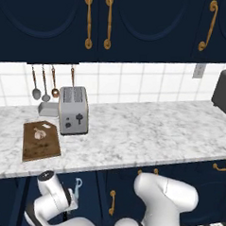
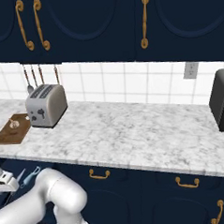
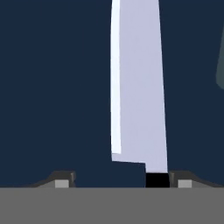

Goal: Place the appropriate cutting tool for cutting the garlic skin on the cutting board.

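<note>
Knife (image 3: 140,87): pale silver-white blade seen lengthwise against dark blue inside of open drawer, black handle stub at base, between finger tips. Cutting board (image 1: 41,141): dark brown, flat on marble counter, just left of toaster. Garlic (image 1: 39,134): pale bulb, resting on board.

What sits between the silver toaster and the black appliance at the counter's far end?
Nothing: in the right base view, bare marble counter runs from the silver toaster to the black appliance.

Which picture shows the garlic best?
The left base view: the garlic sits in plain sight on the cutting board, beside the toaster. In the right base view it is a tiny pale dot at the far left edge.
</note>
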Motion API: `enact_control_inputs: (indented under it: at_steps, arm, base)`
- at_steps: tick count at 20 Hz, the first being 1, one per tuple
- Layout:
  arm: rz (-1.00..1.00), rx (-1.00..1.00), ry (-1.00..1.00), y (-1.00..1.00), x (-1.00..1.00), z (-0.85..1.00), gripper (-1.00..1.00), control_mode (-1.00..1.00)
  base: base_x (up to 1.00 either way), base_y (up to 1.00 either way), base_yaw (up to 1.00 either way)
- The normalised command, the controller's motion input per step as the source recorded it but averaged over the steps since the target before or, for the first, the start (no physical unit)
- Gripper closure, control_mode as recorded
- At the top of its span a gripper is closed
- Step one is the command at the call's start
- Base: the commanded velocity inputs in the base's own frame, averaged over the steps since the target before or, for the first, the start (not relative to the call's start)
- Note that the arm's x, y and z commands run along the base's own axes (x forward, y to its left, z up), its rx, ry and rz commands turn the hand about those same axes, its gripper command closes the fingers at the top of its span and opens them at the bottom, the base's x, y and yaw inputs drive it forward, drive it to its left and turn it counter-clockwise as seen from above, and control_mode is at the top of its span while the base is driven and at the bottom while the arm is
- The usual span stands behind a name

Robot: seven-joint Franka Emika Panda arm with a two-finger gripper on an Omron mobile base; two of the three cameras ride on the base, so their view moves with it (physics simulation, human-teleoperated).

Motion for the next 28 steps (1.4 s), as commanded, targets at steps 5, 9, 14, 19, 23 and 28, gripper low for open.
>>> enact_control_inputs:
  at_steps: [5, 9, 14, 19, 23, 28]
  arm:
    - [0.00, 0.00, 0.00, 0.12, 0.11, -0.49, -1.00, -1.00]
    - [0.00, 0.00, 0.00, -0.01, -0.09, -0.61, -1.00, -1.00]
    - [0.00, 0.00, 0.00, -0.01, -0.34, -0.73, -1.00, -1.00]
    - [-0.05, 0.00, 0.00, 0.00, -0.55, -0.91, 1.00, -1.00]
    - [-0.09, 0.00, -0.06, -0.05, -0.47, -0.68, 1.00, -1.00]
    - [-0.11, 0.00, -0.06, -0.03, -0.37, -0.19, 1.00, -1.00]
  base:
    - [0.00, 0.00, 0.00]
    - [0.00, 0.00, 0.00]
    - [0.00, 0.00, 0.00]
    - [0.00, 0.00, 0.00]
    - [0.00, 0.00, 0.00]
    - [0.00, 0.00, 0.00]
